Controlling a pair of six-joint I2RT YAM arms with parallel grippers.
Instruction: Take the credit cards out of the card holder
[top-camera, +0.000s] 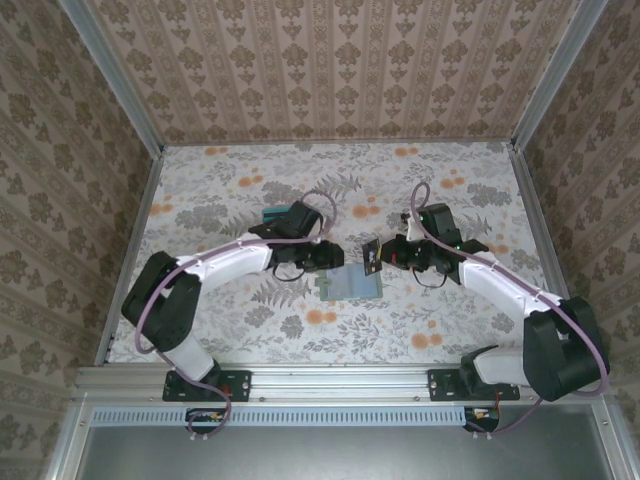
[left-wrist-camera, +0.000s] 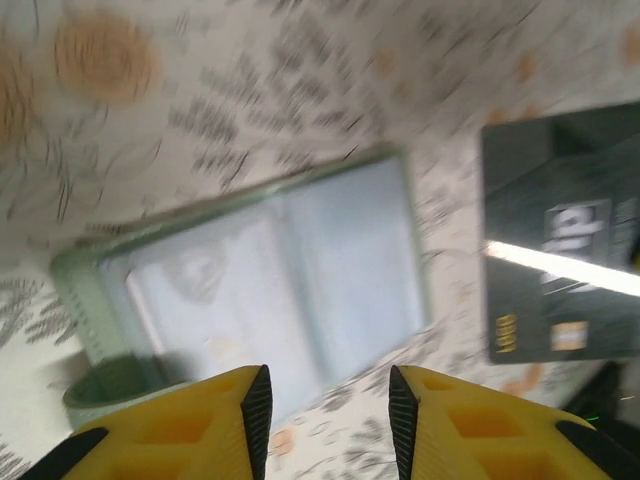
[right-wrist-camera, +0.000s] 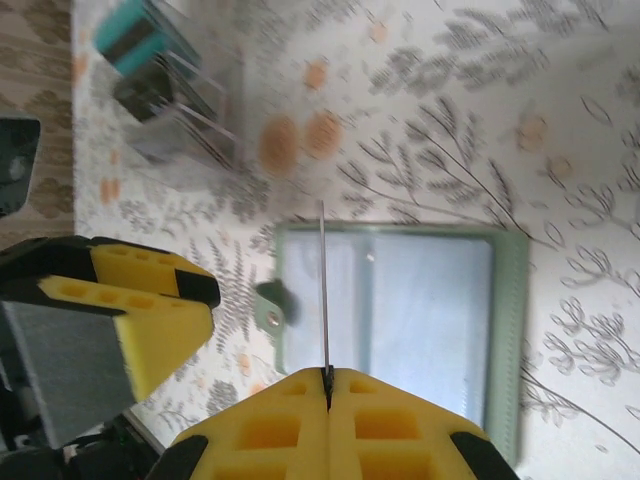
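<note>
The card holder (top-camera: 352, 284) lies open and flat on the flowered table, its pale blue-grey inner panels (left-wrist-camera: 270, 290) facing up with a green rim (right-wrist-camera: 512, 330). My right gripper (right-wrist-camera: 327, 375) is shut on a dark credit card, seen edge-on as a thin line (right-wrist-camera: 324, 290) above the holder. The same credit card (left-wrist-camera: 560, 270) stands upright at the holder's right end (top-camera: 372, 258). My left gripper (left-wrist-camera: 328, 405) hovers over the holder's far edge, open, with nothing between its yellow fingers (right-wrist-camera: 150, 300).
A stack of teal and dark cards (top-camera: 285, 215) sits behind the left arm, also at the upper left of the right wrist view (right-wrist-camera: 140, 45). Patterned walls with metal rails (top-camera: 135, 240) enclose the table on three sides.
</note>
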